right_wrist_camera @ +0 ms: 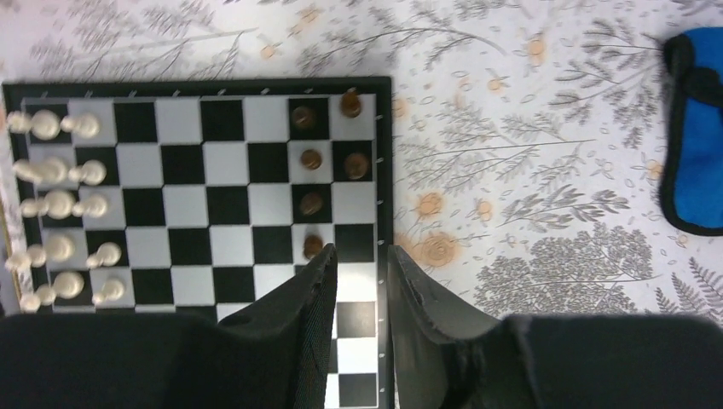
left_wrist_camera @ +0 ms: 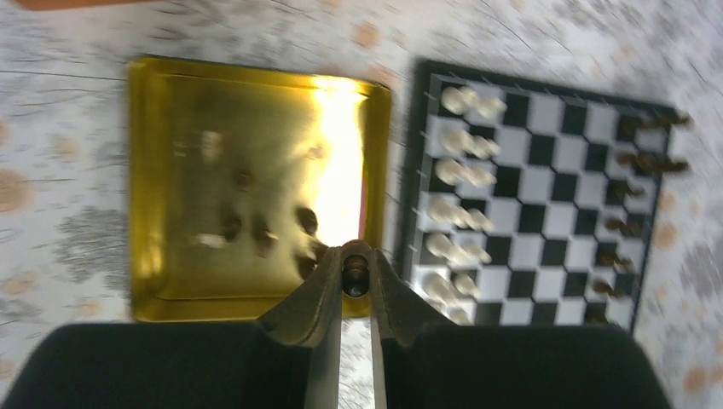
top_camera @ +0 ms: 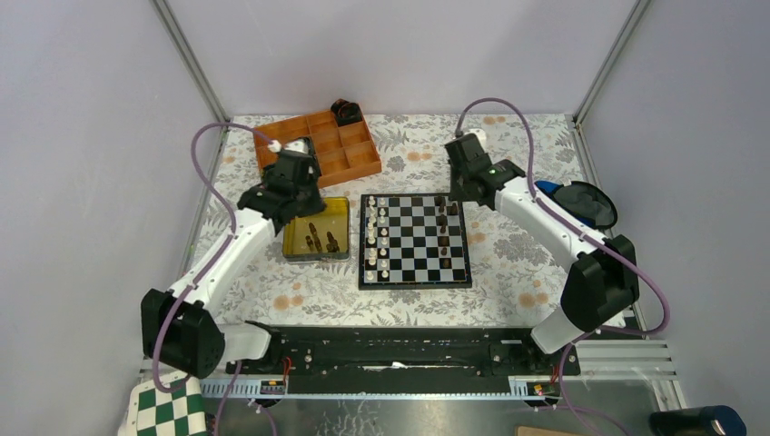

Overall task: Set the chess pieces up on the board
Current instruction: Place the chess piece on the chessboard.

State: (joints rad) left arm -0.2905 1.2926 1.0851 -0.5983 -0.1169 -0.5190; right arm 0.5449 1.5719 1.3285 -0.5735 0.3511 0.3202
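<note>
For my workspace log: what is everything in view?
board: one, black and white, centre
white chess pieces: many, white, board's left columns
dark chess pieces: several, brown, board's right side
loose dark pieces: few, brown, in tray
tray: one, yellow, left of board
organiser: one, orange, behind tray
blue object: one, blue, far right
checkered sheet: one, green-white, near-left corner
left end effector: one, black, above tray, shut on held dark piece
right end effector: one, black, open, above board's right edge

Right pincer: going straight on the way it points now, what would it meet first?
Likely the board, on an empty square in its edge column, just beside a dark piece. The right pincer is open above it; height is unclear.
</note>
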